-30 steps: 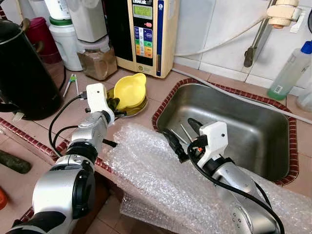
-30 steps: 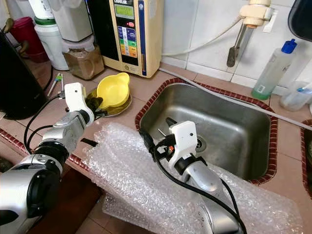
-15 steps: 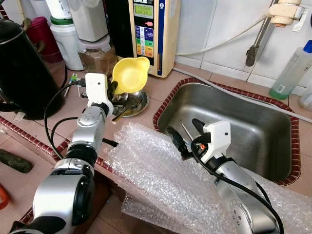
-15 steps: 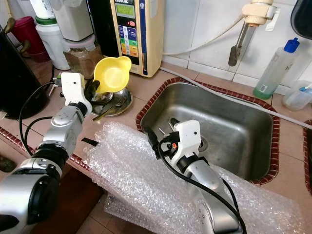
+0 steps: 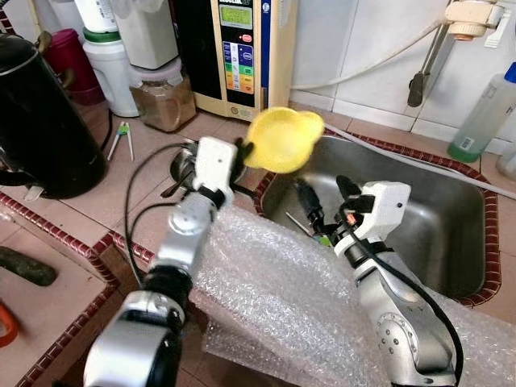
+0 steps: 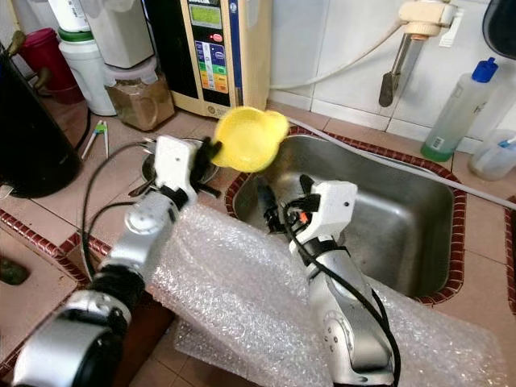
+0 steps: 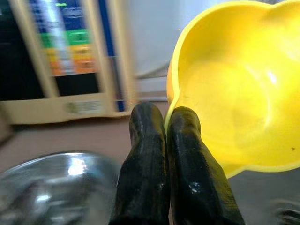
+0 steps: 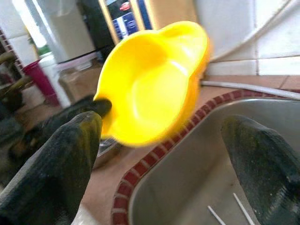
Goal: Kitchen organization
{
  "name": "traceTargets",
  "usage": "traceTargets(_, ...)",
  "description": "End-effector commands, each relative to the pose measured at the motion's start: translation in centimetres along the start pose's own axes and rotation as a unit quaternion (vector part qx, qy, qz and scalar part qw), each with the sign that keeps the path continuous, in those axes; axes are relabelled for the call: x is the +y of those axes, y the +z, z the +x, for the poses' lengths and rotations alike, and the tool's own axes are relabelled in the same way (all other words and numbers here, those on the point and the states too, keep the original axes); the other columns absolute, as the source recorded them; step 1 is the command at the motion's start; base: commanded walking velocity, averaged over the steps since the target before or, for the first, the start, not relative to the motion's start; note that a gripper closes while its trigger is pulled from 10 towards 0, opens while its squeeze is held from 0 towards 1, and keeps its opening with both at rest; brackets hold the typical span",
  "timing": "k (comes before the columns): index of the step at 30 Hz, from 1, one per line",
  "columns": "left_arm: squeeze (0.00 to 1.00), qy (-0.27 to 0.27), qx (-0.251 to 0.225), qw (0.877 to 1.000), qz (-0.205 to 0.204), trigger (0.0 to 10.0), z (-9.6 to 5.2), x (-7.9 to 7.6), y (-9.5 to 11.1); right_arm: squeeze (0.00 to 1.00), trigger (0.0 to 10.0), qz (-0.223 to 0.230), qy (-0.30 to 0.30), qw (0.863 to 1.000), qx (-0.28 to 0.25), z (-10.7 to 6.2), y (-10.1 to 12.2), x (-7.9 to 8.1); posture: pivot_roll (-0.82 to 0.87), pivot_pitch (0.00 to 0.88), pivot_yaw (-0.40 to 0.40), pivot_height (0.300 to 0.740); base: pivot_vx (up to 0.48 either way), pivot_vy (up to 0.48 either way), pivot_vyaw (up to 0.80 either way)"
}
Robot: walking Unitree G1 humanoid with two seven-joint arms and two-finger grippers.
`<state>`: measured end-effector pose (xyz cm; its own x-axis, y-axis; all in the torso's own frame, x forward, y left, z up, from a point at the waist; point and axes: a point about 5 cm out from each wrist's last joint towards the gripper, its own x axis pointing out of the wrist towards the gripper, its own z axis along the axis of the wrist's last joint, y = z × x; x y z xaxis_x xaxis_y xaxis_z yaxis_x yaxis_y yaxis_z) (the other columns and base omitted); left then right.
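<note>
A yellow plastic bowl (image 5: 283, 139) with a pouring lip hangs in the air over the sink's far left corner. My left gripper (image 5: 243, 151) is shut on its rim, the two fingers (image 7: 180, 140) pinching the edge. In the right wrist view the yellow bowl (image 8: 154, 79) is between and beyond the spread fingers (image 8: 56, 159). My right gripper (image 5: 326, 193) stands open just right of the bowl, over the steel sink (image 5: 435, 234). A steel plate (image 5: 184, 165) with cutlery lies on the counter left of the sink.
Bubble wrap (image 5: 274, 298) covers the counter's front edge under both arms. A black kettle (image 5: 40, 121) stands at the left. Jars (image 5: 161, 97) and a water ionizer (image 5: 242, 48) line the back wall. A tap (image 5: 423, 60) and a soap bottle (image 5: 484, 105) stand behind the sink.
My left gripper has lifted the yellow bowl off the steel plate and carried it right toward the sink. My right gripper has risen a little.
</note>
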<state>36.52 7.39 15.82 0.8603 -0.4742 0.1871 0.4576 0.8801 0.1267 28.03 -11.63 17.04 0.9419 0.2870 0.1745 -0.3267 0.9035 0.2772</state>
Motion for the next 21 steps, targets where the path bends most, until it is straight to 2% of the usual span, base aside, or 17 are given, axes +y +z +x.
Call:
traceTargets(1,0.00,-0.019,-0.019,1.000,0.010,0.0,0.2,-0.5,0.9,0.00,10.0,0.006,-0.009,1.000,-0.008,0.2,0.2,-0.2,-0.07,0.039,0.073,0.740,0.000,0.000,0.00)
traceTargets(4,0.00,-0.048,-0.029,0.998,-0.001,0.0,0.2,-2.0,1.2,0.00,10.0,0.019,-0.021,1.000,-0.010,0.5,0.1,-0.4,-0.06,0.040,0.072,0.740,0.000,0.000,0.00)
traceTargets(8,0.00,-0.062,-0.035,0.997,-0.002,0.0,0.1,-2.6,1.4,0.00,10.0,0.005,-0.050,0.999,0.000,0.9,-0.2,-1.3,-0.06,0.043,0.070,0.740,0.000,0.000,0.00)
traceTargets(9,0.00,-0.065,-0.035,0.997,-0.003,0.0,-0.1,-2.8,1.4,0.00,1.5,0.009,-0.069,0.998,0.006,1.1,-0.4,-1.8,-0.06,0.043,0.069,0.740,0.000,0.000,0.00)
traceTargets(10,0.00,-0.065,-0.034,0.997,-0.005,0.0,-0.2,-2.8,1.3,0.00,0.0,0.021,-0.074,0.997,0.005,1.3,-0.4,-2.0,-0.06,0.044,0.069,0.740,0.000,0.000,0.00)
traceTargets(14,0.00,-0.066,-0.027,0.997,-0.006,0.0,-0.4,-2.8,1.2,0.00,0.0,0.031,-0.089,0.996,0.000,2.0,-0.1,-2.4,-0.06,0.045,0.068,0.740,0.000,0.000,0.00)
traceTargets(18,0.00,-0.065,-0.029,0.997,-0.004,0.0,-0.5,-2.8,1.4,0.00,0.0,0.068,-0.113,0.991,-0.017,2.9,0.7,-2.9,-0.06,0.041,0.069,0.740,0.000,0.000,0.00)
traceTargets(21,0.00,-0.065,-0.029,0.997,-0.004,0.0,-0.5,-2.8,1.4,0.00,0.0,0.071,-0.116,0.991,-0.018,3.1,0.7,-3.0,-0.06,0.038,0.069,0.740,0.000,0.000,0.00)
